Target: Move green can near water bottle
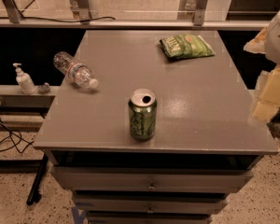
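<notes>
The green can (143,115) stands upright near the front middle of the grey cabinet top (200,101), with its silver top and tab opening showing. The water bottle (75,70) lies on its side at the left edge of the top, white cap pointing front-right, well to the back left of the can. My gripper (267,97) shows as pale, blurred parts at the right edge of the view, beside the cabinet's right side and far from the can. It holds nothing that I can see.
A flat green chip bag (186,46) lies at the back right of the top. A white pump dispenser bottle (24,80) stands on a lower ledge to the left. Cables (4,139) run on the floor at left. Drawers (151,181) lie below the front edge.
</notes>
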`<control>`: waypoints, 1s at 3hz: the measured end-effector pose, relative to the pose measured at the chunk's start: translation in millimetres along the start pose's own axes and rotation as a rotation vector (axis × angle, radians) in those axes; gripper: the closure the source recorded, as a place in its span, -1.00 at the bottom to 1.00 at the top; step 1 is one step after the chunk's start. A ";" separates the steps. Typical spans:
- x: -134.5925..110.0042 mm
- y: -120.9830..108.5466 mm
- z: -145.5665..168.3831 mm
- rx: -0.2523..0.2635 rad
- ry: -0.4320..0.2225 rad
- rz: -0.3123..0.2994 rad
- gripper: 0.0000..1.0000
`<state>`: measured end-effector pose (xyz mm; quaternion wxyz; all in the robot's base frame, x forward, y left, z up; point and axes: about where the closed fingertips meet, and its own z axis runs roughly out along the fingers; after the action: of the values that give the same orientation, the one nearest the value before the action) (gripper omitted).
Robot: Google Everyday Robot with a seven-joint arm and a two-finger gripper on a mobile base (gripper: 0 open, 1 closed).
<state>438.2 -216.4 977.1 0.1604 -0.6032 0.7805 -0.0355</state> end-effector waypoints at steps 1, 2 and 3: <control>0.0 0.0 0.0 0.000 0.000 0.000 -1.00; -2.7 3.7 5.8 -0.019 -0.073 0.017 -1.00; -9.6 12.3 31.8 -0.076 -0.235 0.071 -1.00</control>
<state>438.2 -199.5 945.9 0.2289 -0.5810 0.7779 0.0708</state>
